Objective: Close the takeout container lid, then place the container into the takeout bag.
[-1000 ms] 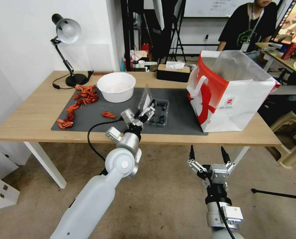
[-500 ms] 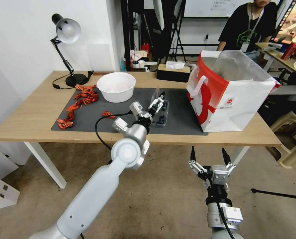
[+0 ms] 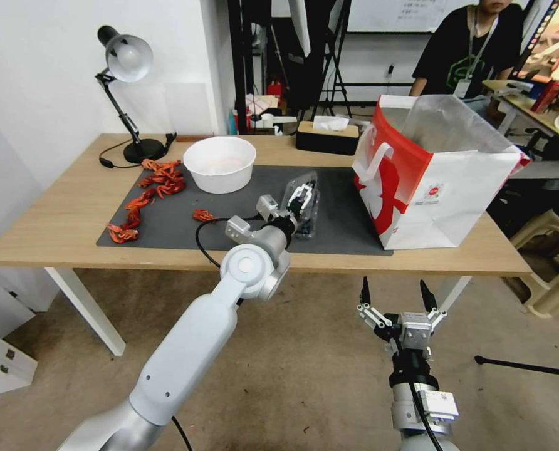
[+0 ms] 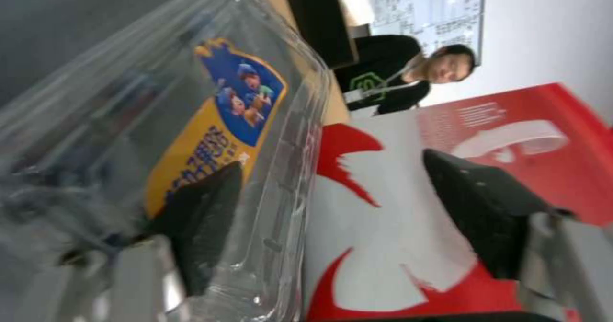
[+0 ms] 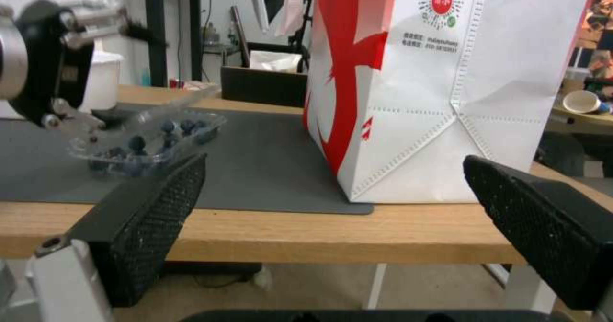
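Observation:
The takeout container (image 3: 306, 220) is a small clear clamshell with dark blueberries, lying on the grey mat left of the takeout bag (image 3: 439, 175). Its lid (image 3: 295, 188) leans half-closed over the berries. My left gripper (image 3: 303, 191) is open, one finger pressed against the lid. In the left wrist view the lid (image 4: 210, 135) shows a yellow and blue label, and my left gripper (image 4: 332, 164) has its jaws wide apart. The right wrist view shows the container (image 5: 147, 142) under the slanted lid (image 5: 185, 99), with the bag (image 5: 447, 97) beside it. My right gripper (image 3: 397, 295) hangs open below the table's front edge.
A round white bowl (image 3: 220, 163) stands at the back of the grey mat (image 3: 342, 232). Red crayfish pieces (image 3: 145, 197) lie on the mat's left side. A desk lamp (image 3: 128, 94) and a tissue box (image 3: 327, 134) stand near the table's far edge.
My left gripper has moved right toward the bag, tipping the lid from nearly upright down over the blueberries. The right arm has not moved.

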Controlling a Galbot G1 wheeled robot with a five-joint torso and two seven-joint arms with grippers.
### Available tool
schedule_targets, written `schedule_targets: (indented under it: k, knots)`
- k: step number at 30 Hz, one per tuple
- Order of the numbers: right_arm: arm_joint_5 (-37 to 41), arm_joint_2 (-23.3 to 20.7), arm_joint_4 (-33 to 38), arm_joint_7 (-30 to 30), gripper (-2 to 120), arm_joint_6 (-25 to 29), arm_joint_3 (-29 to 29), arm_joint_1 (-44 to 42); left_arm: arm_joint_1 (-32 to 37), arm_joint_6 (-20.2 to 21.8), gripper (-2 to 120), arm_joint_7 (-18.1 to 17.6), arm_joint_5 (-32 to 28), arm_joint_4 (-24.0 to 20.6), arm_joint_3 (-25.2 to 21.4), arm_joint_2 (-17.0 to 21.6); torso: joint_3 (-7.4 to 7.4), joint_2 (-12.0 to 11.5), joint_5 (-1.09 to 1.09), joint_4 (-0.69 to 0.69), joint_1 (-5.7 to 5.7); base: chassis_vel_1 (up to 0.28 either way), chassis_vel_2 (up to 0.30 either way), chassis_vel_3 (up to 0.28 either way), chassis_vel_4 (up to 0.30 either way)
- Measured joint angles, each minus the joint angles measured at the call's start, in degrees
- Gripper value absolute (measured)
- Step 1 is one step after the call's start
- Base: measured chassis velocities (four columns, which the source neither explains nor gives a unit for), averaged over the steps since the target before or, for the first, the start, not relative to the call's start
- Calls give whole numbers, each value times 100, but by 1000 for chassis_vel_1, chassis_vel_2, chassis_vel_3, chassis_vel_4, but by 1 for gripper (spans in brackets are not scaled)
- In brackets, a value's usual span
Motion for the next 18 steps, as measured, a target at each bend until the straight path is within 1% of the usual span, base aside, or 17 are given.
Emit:
schedule_targets:
  k: [3,4,6,7,8,10,11,12,14,16,18]
  knots:
    - [0,-4,-1,1,100,0,-13,2,1,19,57,-33,69,95,17,-2,0,0,0,0,0,0,0,0,0]
    - [0,-4,-1,1,100,0,-13,2,1,19,57,-33,69,95,17,-2,0,0,0,0,0,0,0,0,0]
    - [0,-4,-2,2,100,0,-18,6,11,32,47,-69,108,115,29,8,0,0,0,0,0,0,0,0,0]
    - [0,-4,-2,2,100,0,-18,6,11,32,47,-69,108,115,29,8,0,0,0,0,0,0,0,0,0]
    - [1,-4,-2,2,100,0,-20,8,20,35,40,-74,136,115,35,15,0,0,0,0,0,0,0,0,0]
    - [17,-12,7,3,100,-3,-23,16,43,51,30,-86,207,111,60,37,0,0,0,0,0,0,0,0,0]
    - [17,-12,7,3,100,-3,-23,16,43,51,30,-86,207,111,60,37,0,0,0,0,0,0,0,0,0]
    - [40,-17,23,3,100,-10,-24,28,50,55,27,-88,255,107,75,49,0,0,0,0,0,0,0,0,0]
    - [212,-54,99,3,100,-104,-27,94,67,92,15,-97,419,103,121,87,0,0,0,0,0,0,0,0,0]
    - [255,-66,116,4,100,-130,-26,113,70,102,14,-100,448,102,132,94,0,0,0,0,0,0,0,0,0]
    - [646,-200,257,8,100,-402,30,333,83,173,3,-150,621,101,187,134,0,0,0,0,0,0,0,0,0]
